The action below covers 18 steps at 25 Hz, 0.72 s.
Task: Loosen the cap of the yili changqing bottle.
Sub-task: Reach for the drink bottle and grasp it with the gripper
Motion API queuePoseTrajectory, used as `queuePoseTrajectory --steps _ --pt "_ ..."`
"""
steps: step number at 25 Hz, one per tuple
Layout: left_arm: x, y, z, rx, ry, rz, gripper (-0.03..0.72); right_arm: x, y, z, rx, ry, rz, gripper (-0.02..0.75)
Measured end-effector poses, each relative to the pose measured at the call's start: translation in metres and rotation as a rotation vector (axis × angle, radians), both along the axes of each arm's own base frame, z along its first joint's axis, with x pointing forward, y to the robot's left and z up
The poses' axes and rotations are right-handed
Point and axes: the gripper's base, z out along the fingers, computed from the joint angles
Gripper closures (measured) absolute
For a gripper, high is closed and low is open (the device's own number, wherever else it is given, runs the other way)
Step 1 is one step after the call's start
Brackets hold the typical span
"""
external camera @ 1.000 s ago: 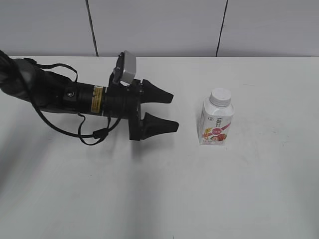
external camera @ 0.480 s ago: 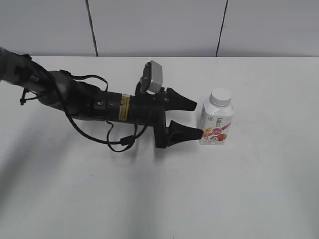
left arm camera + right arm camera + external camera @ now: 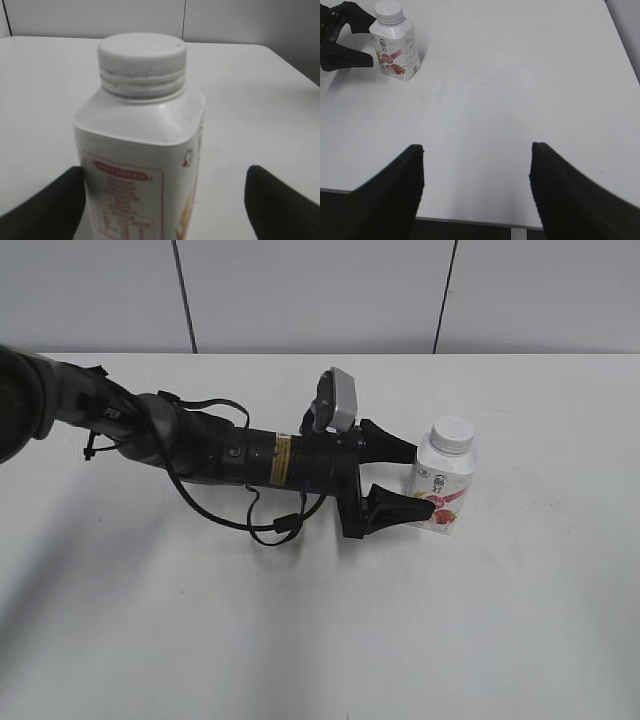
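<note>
The yili changqing bottle (image 3: 446, 487) stands on the white table, white and squarish with a pink-red strawberry label. Its white ribbed cap (image 3: 452, 433) sits on the neck. My left gripper (image 3: 420, 480) reaches in from the left, open, one finger on either side of the bottle's body. In the left wrist view the bottle (image 3: 145, 150) fills the middle and the cap (image 3: 142, 55) is on top. The left finger (image 3: 47, 207) is against the bottle's side. The right finger (image 3: 280, 205) stands well apart. My right gripper (image 3: 475, 146) hangs open and empty near the table's front edge, far from the bottle (image 3: 397, 47).
The left arm (image 3: 200, 445) with its looping cables lies across the table's left half. A grey panelled wall (image 3: 320, 295) runs behind the table. The table's front edge (image 3: 470, 220) lies just under my right gripper.
My left arm has pushed right until its open fingers straddle the bottle. The bottle has shifted slightly to the right. The jaws have narrowed a little.
</note>
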Motion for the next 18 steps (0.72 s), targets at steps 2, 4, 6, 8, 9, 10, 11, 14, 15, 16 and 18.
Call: queuePoseTrajectory --steps 2,4,6,8,9,10,11,14,15,16,18 --pt "0.002 -0.003 0.000 0.009 -0.011 0.009 0.101 0.000 0.000 0.000 0.000 0.000 0.000 0.211" --pt "0.004 -0.004 -0.002 0.027 -0.015 0.026 0.101 0.000 0.000 0.000 0.000 0.000 0.000 0.211" --pt "0.005 -0.004 -0.005 0.042 -0.016 0.038 0.101 0.000 0.000 0.000 0.000 0.000 0.000 0.211" --pt "0.006 -0.003 -0.005 0.046 -0.017 0.043 0.101 0.000 0.000 0.000 0.000 0.000 0.000 0.211" --pt "0.006 -0.003 -0.005 0.048 -0.021 0.044 0.101 0.000 0.000 0.000 0.000 0.000 0.000 0.211" --pt "0.007 -0.004 -0.004 0.051 -0.028 0.043 0.102 0.000 0.000 0.000 0.000 0.000 0.000 0.211" --pt "0.009 -0.004 -0.003 0.052 -0.039 0.038 0.102 0.000 0.000 0.000 0.000 0.000 0.000 0.211" --pt "0.014 -0.007 -0.001 0.049 -0.053 0.036 0.102 0.000 0.000 0.000 0.000 0.000 0.000 0.211" --pt "0.015 -0.008 -0.001 0.048 -0.055 0.036 0.102 0.000 0.000 0.000 0.000 0.000 0.000 0.211" --pt "0.016 -0.008 -0.003 0.049 -0.053 0.035 0.102 0.000 0.000 0.000 0.000 0.000 0.000 0.211" --pt "0.016 -0.009 -0.005 0.050 -0.051 0.030 0.102 0.000 0.000 0.000 0.000 0.000 0.000 0.211"
